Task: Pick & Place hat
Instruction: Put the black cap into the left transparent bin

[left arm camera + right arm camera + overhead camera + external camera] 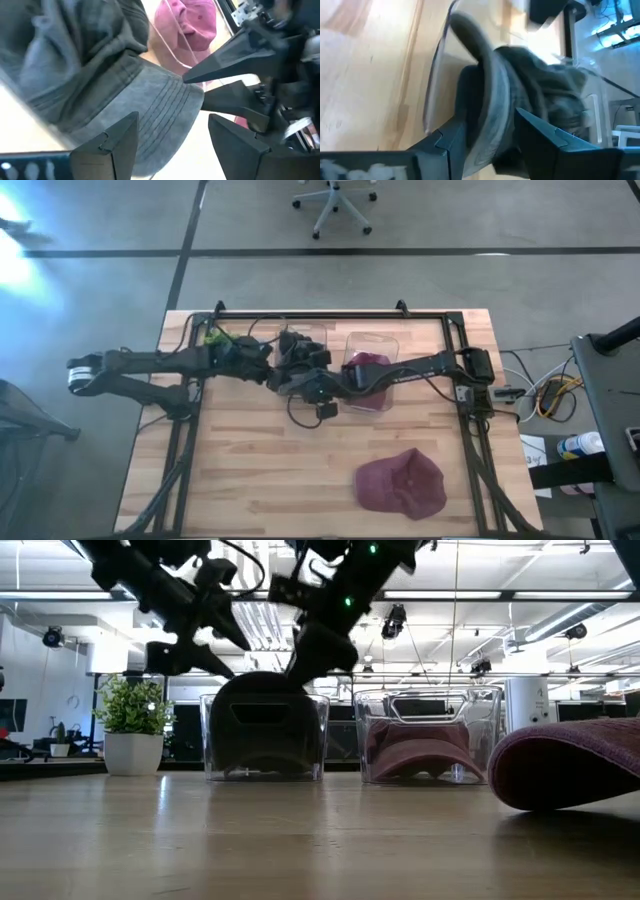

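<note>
Both grippers meet over the grey hat (125, 95) in its clear bin (265, 738): right gripper (492, 132) part-open astride the brim, left gripper (172, 137) part-open (holding nothing).

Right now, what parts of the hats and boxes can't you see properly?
- High view: the gray hat and its clear box are covered by both arms.
- Low view: the loose maroon hat is cut off by the right edge.
- Right wrist view: whether the right hand touches the gray brim is too blurred to tell.
</note>
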You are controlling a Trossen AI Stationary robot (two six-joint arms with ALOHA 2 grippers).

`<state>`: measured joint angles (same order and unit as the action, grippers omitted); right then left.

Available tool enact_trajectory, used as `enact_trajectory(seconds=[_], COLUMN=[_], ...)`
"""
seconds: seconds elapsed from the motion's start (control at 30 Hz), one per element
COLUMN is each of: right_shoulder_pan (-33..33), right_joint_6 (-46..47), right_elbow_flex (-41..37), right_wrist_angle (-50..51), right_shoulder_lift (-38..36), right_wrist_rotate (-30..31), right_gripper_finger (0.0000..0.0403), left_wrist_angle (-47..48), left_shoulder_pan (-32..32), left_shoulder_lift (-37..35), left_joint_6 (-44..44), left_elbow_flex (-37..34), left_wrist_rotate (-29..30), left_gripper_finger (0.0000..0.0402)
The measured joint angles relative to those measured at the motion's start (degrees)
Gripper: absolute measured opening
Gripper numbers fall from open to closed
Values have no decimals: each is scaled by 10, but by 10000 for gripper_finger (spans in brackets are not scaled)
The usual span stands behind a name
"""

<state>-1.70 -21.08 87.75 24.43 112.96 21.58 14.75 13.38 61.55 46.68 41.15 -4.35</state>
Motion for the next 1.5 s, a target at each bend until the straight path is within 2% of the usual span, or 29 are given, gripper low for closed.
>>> enact_trajectory(seconds=[0.2, 0.47, 0.73, 0.93, 1.07, 1.13, 1.23, 1.4, 1.5], right_shoulder_pan=[-4, -8, -8, -8, 10, 39, 100, 183, 211], right_joint_6=[-3, 13, 93, 171, 232, 267, 288, 309, 318], right_elbow_flex=[25, 47, 45, 40, 38, 38, 38, 42, 57], right_wrist_angle=[36, 80, 154, 191, 187, 175, 131, 82, 81], right_shoulder_lift=[-1, -48, -129, -165, -163, -155, -129, -74, -33], right_wrist_rotate=[1, 5, 11, 8, -3, -53, -175, -330, -387], right_gripper_finger=[163, 166, 167, 164, 164, 160, 145, 111, 89], left_wrist_angle=[-67, -61, 82, 100, 98, 96, 82, -56, -102], left_shoulder_pan=[-17, -25, -26, -26, -35, -46, -76, -139, -152], left_shoulder_lift=[66, 171, 188, 166, 133, 114, 94, 97, 115], left_joint_6=[1, -12, -84, -106, -109, -112, -140, -234, -239], left_elbow_flex=[3, 28, 92, 132, 145, 135, 108, 44, 22], left_wrist_rotate=[-24, -36, 48, 79, 93, 106, 153, 276, 312], left_gripper_finger=[232, 232, 232, 232, 232, 232, 232, 232, 232])
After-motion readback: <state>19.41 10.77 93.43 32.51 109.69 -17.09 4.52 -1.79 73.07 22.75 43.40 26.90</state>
